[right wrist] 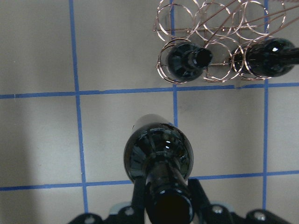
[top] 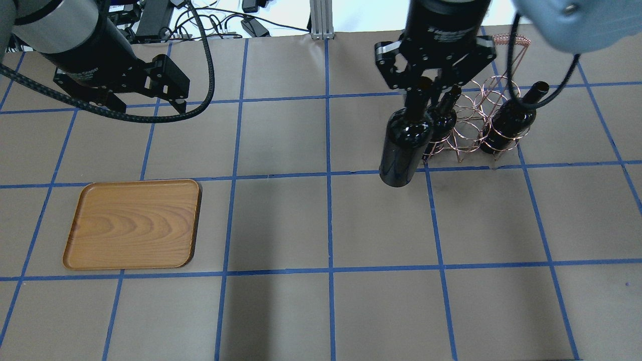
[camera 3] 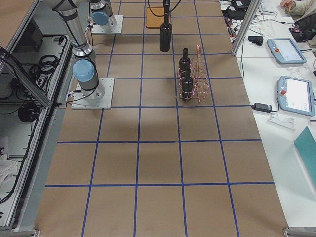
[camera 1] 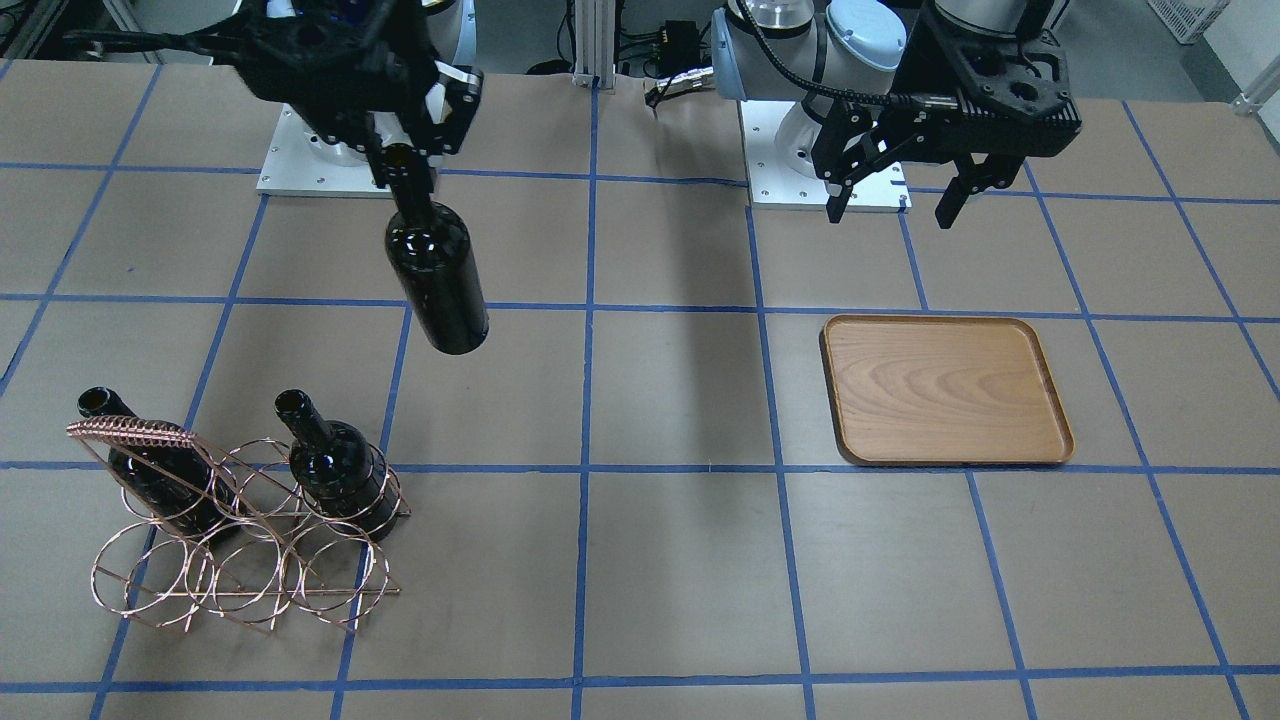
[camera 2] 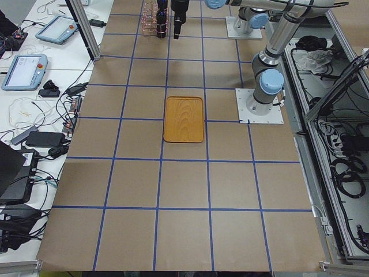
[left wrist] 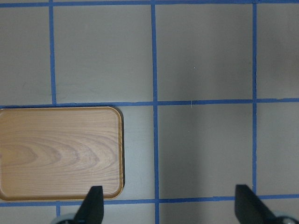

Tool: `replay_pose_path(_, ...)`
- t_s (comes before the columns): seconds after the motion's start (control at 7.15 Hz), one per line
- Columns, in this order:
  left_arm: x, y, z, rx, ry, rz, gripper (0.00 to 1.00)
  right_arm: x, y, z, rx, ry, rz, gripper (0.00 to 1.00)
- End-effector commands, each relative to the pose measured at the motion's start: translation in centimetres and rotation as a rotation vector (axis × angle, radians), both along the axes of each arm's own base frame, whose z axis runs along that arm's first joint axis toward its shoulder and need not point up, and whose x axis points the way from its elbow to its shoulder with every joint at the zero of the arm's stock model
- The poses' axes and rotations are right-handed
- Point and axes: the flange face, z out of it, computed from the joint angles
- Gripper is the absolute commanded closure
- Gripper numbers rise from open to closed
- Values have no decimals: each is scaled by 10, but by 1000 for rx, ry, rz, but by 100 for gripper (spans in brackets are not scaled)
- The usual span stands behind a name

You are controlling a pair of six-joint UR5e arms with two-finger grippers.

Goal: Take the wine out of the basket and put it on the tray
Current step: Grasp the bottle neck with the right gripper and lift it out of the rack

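My right gripper [camera 1: 405, 160] is shut on the neck of a dark wine bottle [camera 1: 437, 280], which hangs upright above the table, beside the copper wire basket [camera 1: 240, 540]. The held bottle also shows in the overhead view [top: 404, 145] and the right wrist view [right wrist: 159, 151]. Two more dark bottles [camera 1: 160, 470] [camera 1: 335, 465] stand in the basket. The wooden tray [camera 1: 945, 390] lies empty on the other side of the table. My left gripper [camera 1: 890, 215] is open and empty, above the table behind the tray [left wrist: 60, 151].
The table is covered in brown paper with a blue tape grid. The two arm bases [camera 1: 830, 190] stand at the robot's edge. Tablets and cables [camera 2: 23, 69] lie on a side bench off the table.
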Motion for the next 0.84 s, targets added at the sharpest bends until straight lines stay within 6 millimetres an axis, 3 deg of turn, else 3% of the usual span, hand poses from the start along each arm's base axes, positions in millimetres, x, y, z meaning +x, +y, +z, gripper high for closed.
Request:
replay_pose_path(0.0, 0, 0, 0, 0, -1, 1, 0, 66, -4, -34, -15, -12, -25, 89)
replay_pose_path(0.42, 1, 0, 0, 0, -2, 1, 0, 128, 5, -74, -14, 3, -74, 89)
replay_pose_path(0.7, 2, 1, 0, 3, -1, 2, 0, 148, -10, -107, -22, -16, -137, 89)
